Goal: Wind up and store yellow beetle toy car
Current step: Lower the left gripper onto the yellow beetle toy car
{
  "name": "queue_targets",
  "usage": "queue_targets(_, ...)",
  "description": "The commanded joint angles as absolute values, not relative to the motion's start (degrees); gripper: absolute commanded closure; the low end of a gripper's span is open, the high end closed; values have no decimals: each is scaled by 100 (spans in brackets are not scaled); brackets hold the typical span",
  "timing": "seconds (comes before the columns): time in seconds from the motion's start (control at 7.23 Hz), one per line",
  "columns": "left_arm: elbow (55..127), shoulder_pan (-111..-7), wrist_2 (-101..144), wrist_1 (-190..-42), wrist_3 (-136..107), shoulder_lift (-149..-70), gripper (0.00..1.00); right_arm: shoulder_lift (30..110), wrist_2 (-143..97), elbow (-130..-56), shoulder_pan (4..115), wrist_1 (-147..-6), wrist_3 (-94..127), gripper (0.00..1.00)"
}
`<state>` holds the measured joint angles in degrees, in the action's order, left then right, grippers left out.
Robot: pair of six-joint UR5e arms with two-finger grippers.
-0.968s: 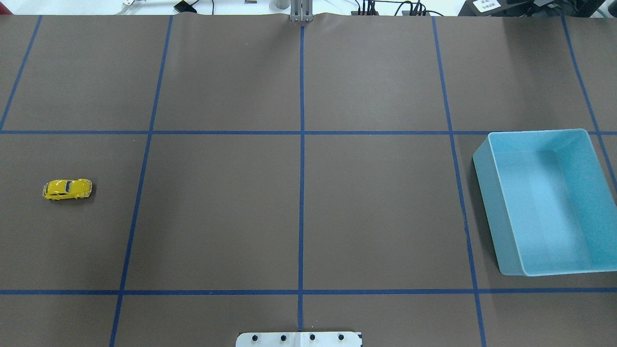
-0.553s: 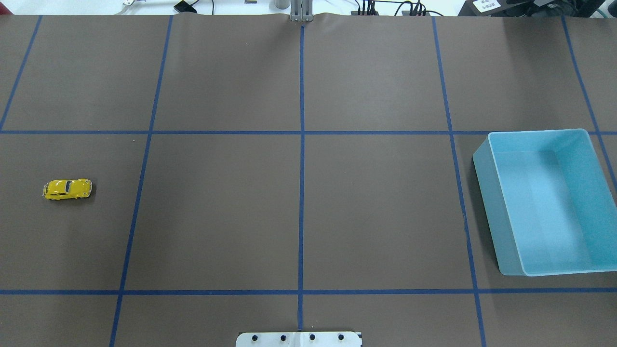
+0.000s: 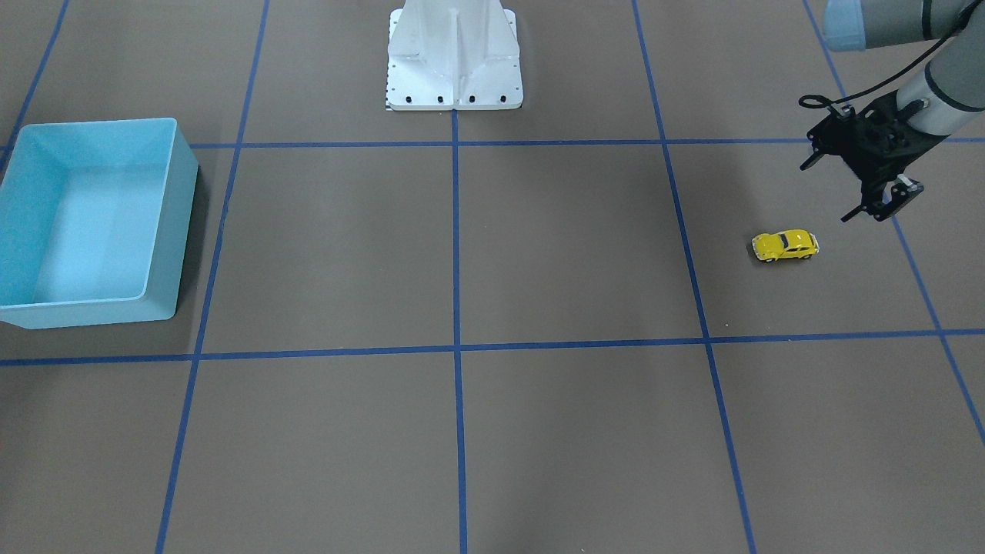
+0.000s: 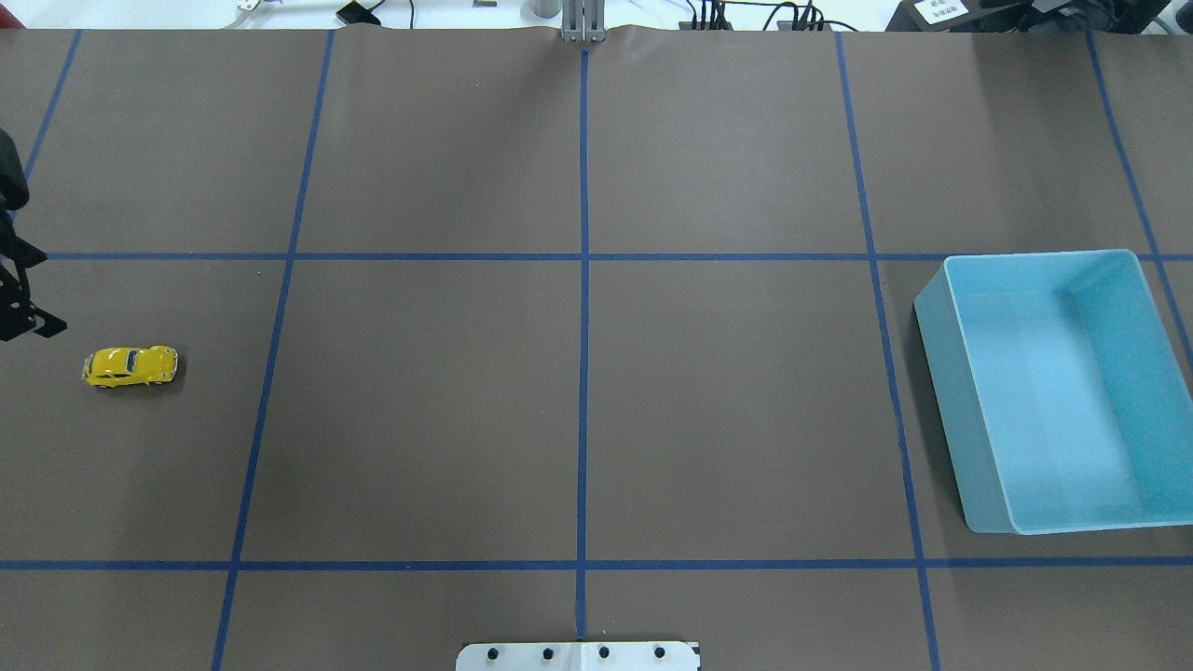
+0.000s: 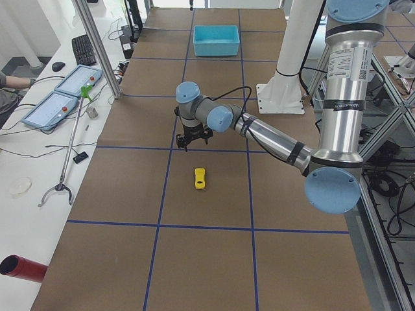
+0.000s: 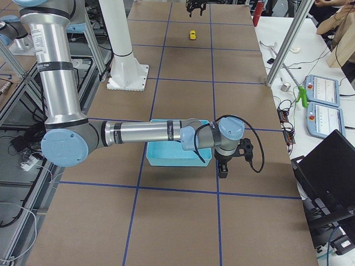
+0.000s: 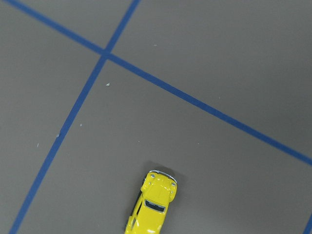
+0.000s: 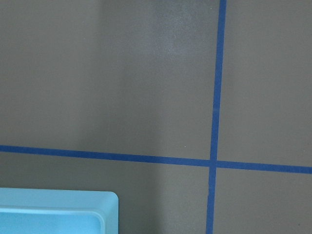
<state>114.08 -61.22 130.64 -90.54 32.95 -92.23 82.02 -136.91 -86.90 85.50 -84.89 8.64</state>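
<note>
Yellow and very small, the yellow beetle toy car (image 4: 130,366) stands on its wheels on the brown table cover (image 4: 419,419), in a square of the blue tape lines (image 4: 583,373) far on the robot's left side. Nothing touches it. In the left wrist view the car (image 7: 151,204) lies at the lower edge and the frame cuts a part of it off.

The left gripper (image 3: 823,192) hangs near the car (image 3: 785,245), a little toward the robot's base and further out to the left. Its two fingers are spread apart and hold nothing. The overhead view shows only a piece of this gripper (image 4: 14,298), at the left edge.

The light blue bin (image 4: 937,308) stands on the robot's right side, well apart from the car. The right arm reaches over it, and the right gripper (image 6: 224,169) is just beside the bin (image 6: 166,158), on the side away from the robot. This gripper shows clearly in the right view, and its fingers are apart. The right wrist view shows one rounded corner of the bin (image 8: 58,209).

The white robot base (image 3: 454,54) stands at the middle of the table edge.
</note>
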Motion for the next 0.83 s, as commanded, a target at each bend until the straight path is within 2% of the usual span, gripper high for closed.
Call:
queue_targets(0.0, 11304, -5731, 12666, -9507, 3832, -9211, 0, 8287, -13658, -8623, 8543, -8447, 906, 0)
queue_targets(0.14, 11198, -5678, 12648, -9771, 3841, -9194, 0, 8305, -13650, -8631, 8552, -8446, 905, 0)
queue_targets(0.55, 10294, -5151, 12648, -10551, 3841, -9360, 0, 8315, -13510, -8674, 8552, -8429, 931, 0)
queue_targets(0.69, 10249, -5142, 12647, -10599, 3841, -9326, 0, 8306, -13465, -8710, 8543, -8385, 923, 0)
